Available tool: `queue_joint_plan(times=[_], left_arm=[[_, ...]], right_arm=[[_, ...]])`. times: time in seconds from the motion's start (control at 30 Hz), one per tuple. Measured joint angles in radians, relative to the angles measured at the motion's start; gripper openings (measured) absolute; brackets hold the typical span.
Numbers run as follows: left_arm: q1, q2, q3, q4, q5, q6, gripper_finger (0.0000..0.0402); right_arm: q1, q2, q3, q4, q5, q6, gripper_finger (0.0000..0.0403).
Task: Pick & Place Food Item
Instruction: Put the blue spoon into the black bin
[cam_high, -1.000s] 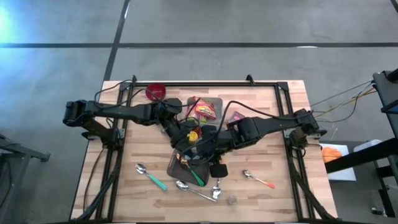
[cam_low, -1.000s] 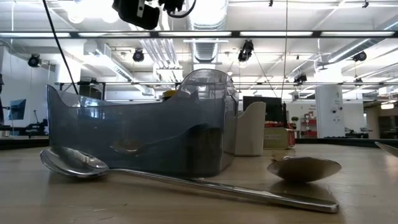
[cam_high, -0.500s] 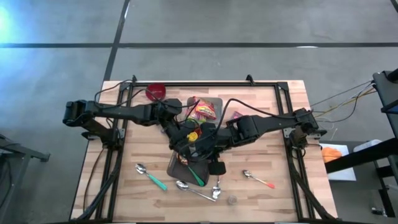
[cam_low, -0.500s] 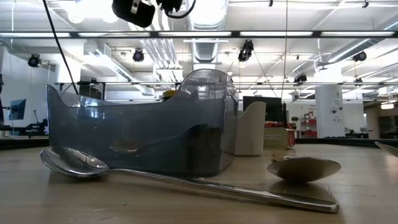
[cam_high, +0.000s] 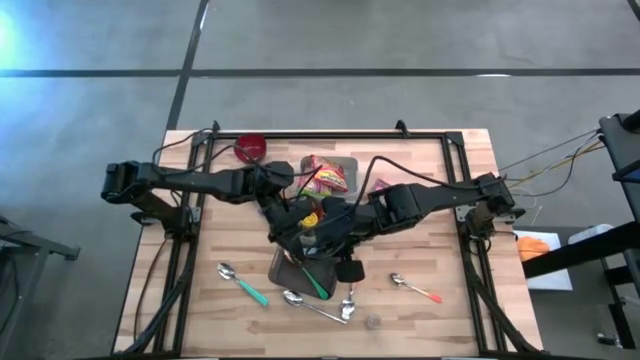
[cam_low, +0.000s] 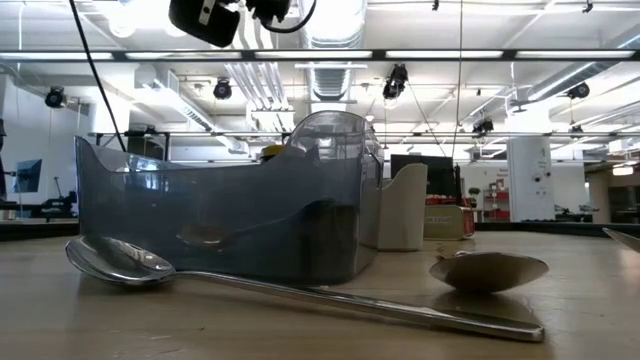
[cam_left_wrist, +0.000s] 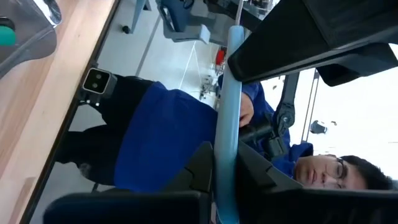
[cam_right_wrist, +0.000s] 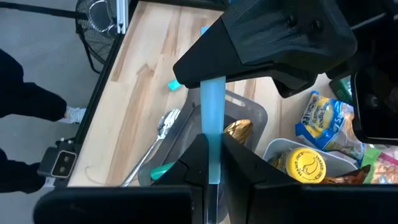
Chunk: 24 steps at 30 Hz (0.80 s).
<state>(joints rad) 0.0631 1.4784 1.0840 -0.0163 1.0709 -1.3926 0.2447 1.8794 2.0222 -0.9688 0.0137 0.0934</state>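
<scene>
Where both arms meet above the wooden desk (cam_high: 430, 260), left gripper (cam_left_wrist: 225, 168): fingers have just narrowed onto a pale blue flat strip (cam_right_wrist: 212, 112).
Right gripper (cam_right_wrist: 211, 158): clamped on the same strip.
Meaning: probably a handover; food untouched.
Red-and-yellow snack packet (cam_high: 325, 178): in the grey tray (cam_high: 348, 162).
Obstacles: translucent grey bin (cam_low: 220, 220), steel spoon (cam_low: 300, 290).

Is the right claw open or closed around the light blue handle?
Closed. In the right wrist view the right claw has both dark fingers pressed against the light blue handle, no gap beside it.
</scene>
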Motion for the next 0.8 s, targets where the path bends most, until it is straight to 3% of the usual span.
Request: queue_joint_plan(times=[0.23,0.57,0.67,0.8], left_arm=[[0.000,0.000,-0.005,0.009,-0.008,0.008,0.0027],[0.022,-0.004,-0.009,0.007,-0.067,0.070,0.0027],[0.033,-0.002,-0.009,-0.008,-0.115,0.086,0.0027],[0.044,-0.003,-0.010,-0.033,-0.140,0.125,0.0027]], right_arm=[[0.000,-0.001,-0.001,0.004,0.007,0.036,0.0038],[-0.008,0.003,-0.004,0.068,0.039,0.180,0.0219],[-0.009,0.003,0.007,0.078,0.119,0.226,0.0250],[-0.012,-0.005,0.061,0.063,0.184,0.250,0.0258]])
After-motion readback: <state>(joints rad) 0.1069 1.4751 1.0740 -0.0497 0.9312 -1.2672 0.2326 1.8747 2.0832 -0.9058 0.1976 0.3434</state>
